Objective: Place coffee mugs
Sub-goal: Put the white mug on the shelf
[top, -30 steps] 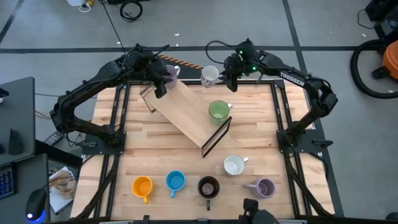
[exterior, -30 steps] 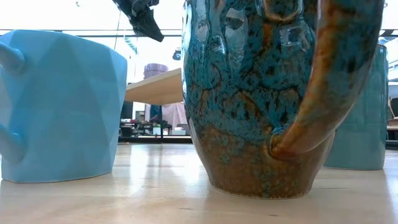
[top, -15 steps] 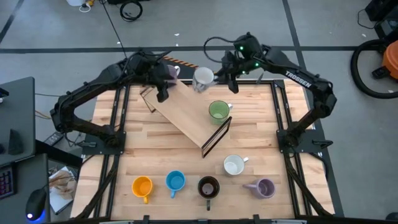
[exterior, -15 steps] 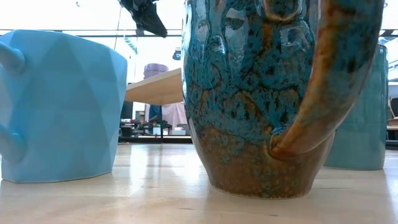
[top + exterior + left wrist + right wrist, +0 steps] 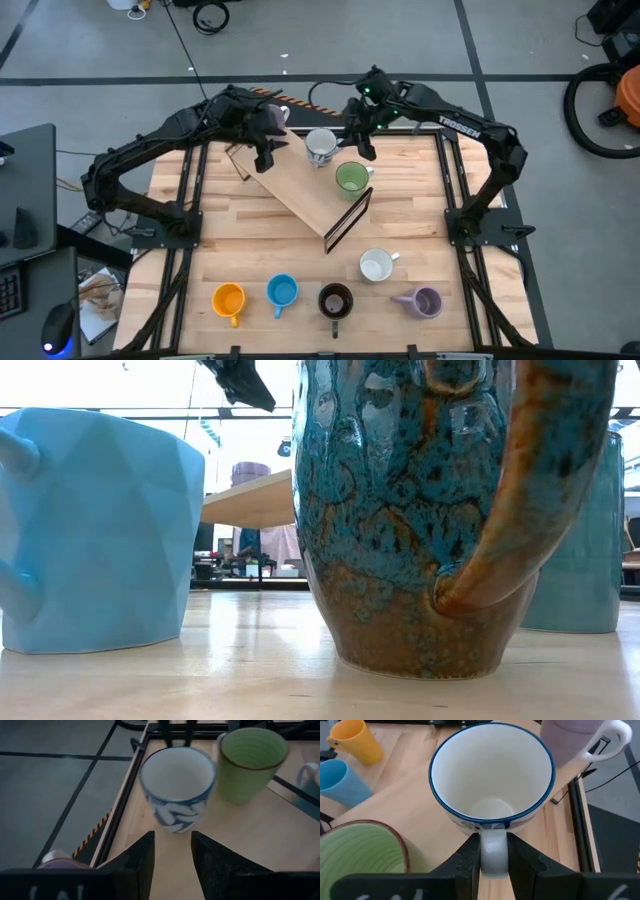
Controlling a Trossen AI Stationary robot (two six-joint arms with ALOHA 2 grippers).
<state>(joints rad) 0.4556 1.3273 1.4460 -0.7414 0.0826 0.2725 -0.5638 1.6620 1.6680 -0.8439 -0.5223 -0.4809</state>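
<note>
A white mug with a blue pattern (image 5: 320, 146) hangs upright over the far end of the sloping wooden shelf (image 5: 300, 190), with my right gripper (image 5: 345, 140) shut on it. A green mug (image 5: 351, 178) stands on the shelf beside it. A lavender mug (image 5: 274, 114) stands at the shelf's far left end. My left gripper (image 5: 265, 155) hovers open beside that lavender mug, pointing at the patterned mug (image 5: 176, 790), with nothing between its fingers (image 5: 142, 855). My right gripper pinches the patterned mug's white handle (image 5: 493, 852) between its two fingers. The fingers come slanting down from the table's far right. The mug stays upright, mouth up, lifted clear above the shelf.
Along the table's near edge stand an orange mug (image 5: 229, 298), a light blue mug (image 5: 282, 292), a dark brown mug (image 5: 335, 300) and a second lavender mug (image 5: 425, 302), with a white mug (image 5: 376, 265) behind them. The shelf's black end frame (image 5: 348, 218) faces them.
My right gripper has carried the patterned mug from beyond the table's far edge toward the left and near side, over the shelf's far end, turning as it went. My left gripper has swung a little toward the right, toward that mug. The other mugs have not moved.
</note>
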